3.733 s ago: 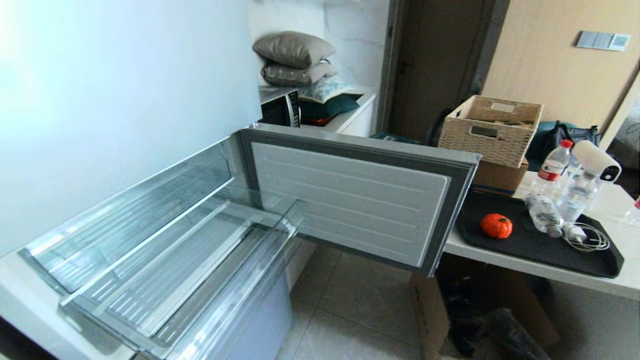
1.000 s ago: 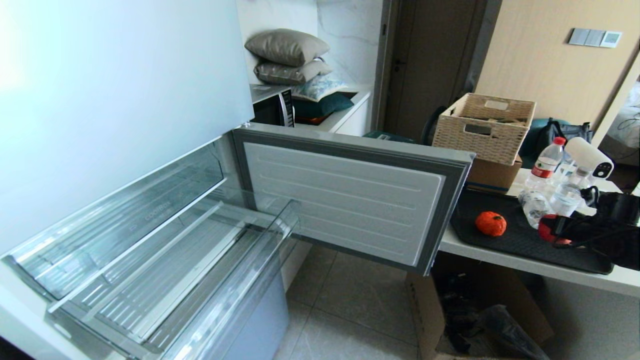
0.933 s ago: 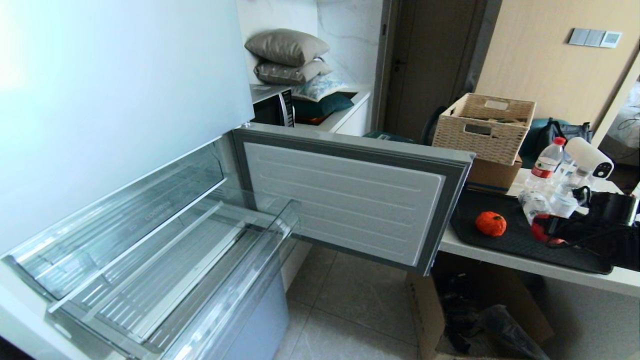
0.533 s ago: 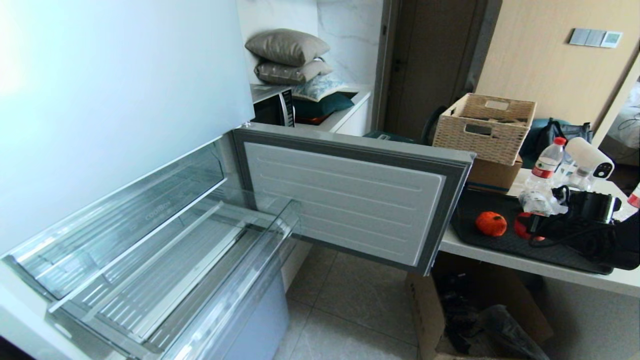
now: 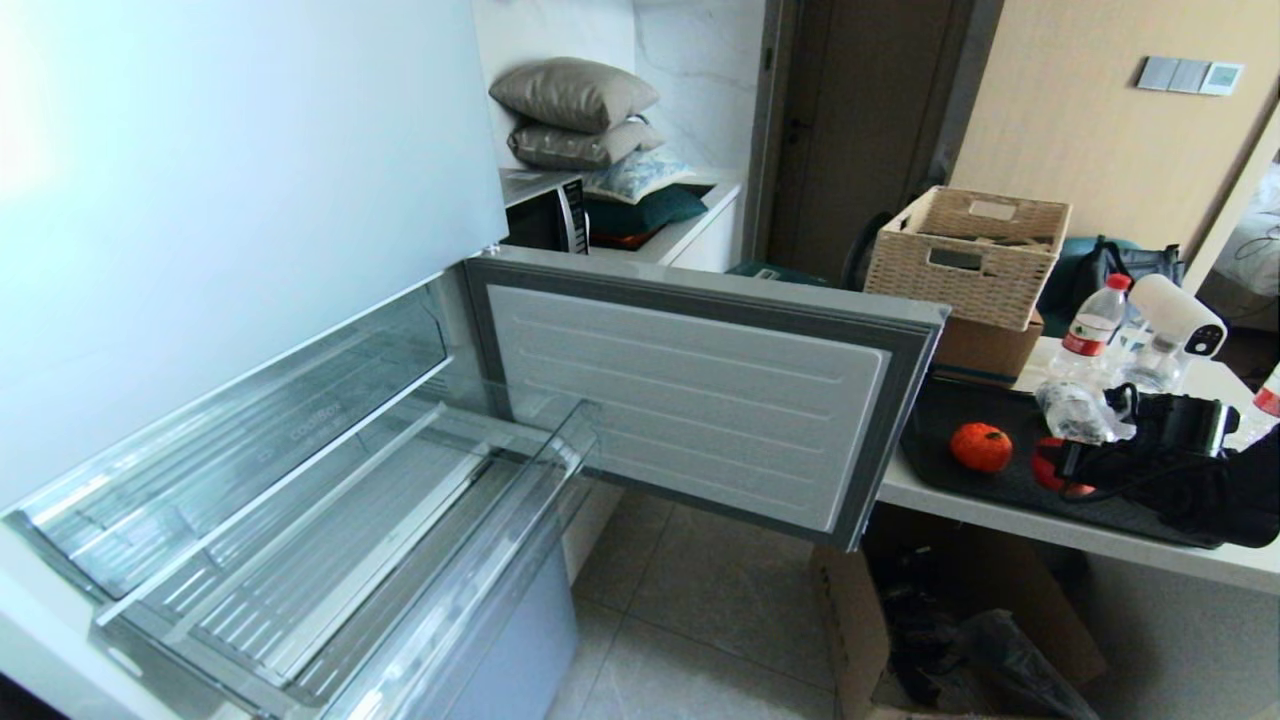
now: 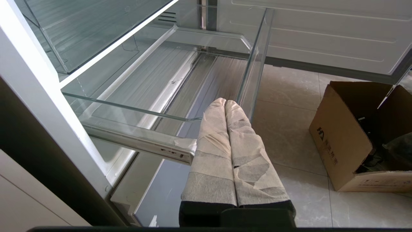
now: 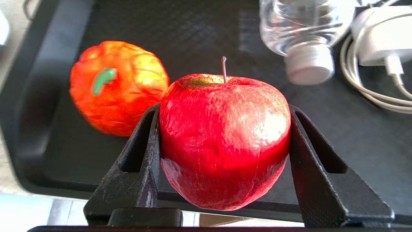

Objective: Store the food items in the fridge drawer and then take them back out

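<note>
My right gripper [image 7: 224, 141] is clamped on the glossy red apple [image 7: 224, 138], one black finger [image 7: 141, 161] pressed to each flank, stem pointing up. I've got it over the black textured plastic tray [image 5: 1010, 480] on the white table [image 5: 1100, 545], at the tray's near edge. Just beside the apple, on the side toward the fridge, sits the bumpy orange-red pumpkin-shaped piece with a green stem [image 7: 117, 87], resting on the tray; whether the two are touching I can't tell. Past the apple lies a clear plastic water bottle on its side [image 7: 302, 32], white cap toward me, and a white charger with a coiled cable [image 7: 376, 64] next to it.

Over on my left, the white fridge door [image 5: 690, 395] stands open, and the shallow clear plastic drawer with the white front strip [image 6: 141, 143] is pulled out, nothing inside it. My left gripper [image 6: 226, 103] hangs low in front of that drawer, its cloth-taped fingers [image 6: 212, 154] pressed together with nothing between them. A brown cardboard box [image 6: 351, 141] sits on the tiled floor nearby.
</note>
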Controlling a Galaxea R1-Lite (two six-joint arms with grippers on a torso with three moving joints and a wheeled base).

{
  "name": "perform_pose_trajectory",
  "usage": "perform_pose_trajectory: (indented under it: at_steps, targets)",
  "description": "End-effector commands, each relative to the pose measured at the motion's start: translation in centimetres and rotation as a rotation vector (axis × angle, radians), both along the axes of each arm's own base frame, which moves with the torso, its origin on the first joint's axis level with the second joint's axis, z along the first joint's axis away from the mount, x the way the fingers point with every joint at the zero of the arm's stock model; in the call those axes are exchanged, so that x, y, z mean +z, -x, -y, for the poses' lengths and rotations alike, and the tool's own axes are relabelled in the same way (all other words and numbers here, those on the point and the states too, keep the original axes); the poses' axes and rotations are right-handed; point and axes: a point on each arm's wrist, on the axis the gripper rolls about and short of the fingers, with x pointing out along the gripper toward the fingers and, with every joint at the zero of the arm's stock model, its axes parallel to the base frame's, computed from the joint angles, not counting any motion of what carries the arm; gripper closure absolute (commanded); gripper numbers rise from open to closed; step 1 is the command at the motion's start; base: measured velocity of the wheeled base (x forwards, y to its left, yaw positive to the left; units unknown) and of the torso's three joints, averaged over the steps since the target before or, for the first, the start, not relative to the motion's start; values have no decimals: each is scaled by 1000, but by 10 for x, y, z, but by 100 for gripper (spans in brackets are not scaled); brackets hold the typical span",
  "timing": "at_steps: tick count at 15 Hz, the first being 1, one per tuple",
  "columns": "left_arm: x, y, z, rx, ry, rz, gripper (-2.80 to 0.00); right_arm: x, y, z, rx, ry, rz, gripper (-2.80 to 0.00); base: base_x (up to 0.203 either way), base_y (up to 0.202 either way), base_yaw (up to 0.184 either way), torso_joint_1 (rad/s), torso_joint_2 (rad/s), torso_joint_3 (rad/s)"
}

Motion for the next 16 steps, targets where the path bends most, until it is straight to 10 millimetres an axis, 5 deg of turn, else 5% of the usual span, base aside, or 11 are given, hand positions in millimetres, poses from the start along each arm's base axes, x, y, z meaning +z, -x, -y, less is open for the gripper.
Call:
perform_pose_trajectory:
  at_steps: [1, 2, 10, 14, 16]
  targets:
    - [0, 0, 0, 1, 0, -1, 0, -1, -1, 1, -8, 2, 2, 0, 0, 0, 0, 0, 0, 0]
    - [0, 0, 0, 1, 0, -1, 0, -1, -1, 1, -17, 2, 1, -280, 0, 0, 0, 0, 0, 0]
    - [0, 0, 0, 1, 0, -1, 0, 8, 4, 12, -46, -6, -1, -280, 0, 0, 0, 0, 0, 0]
    - [0, 0, 0, 1, 0, -3, 0, 64, 20, 8, -62, 5, 94, -280, 0, 0, 0, 0, 0, 0]
    - [0, 0, 0, 1, -1, -2, 0, 99, 45, -5, -62, 7, 127, -280, 0, 0, 0, 0, 0, 0]
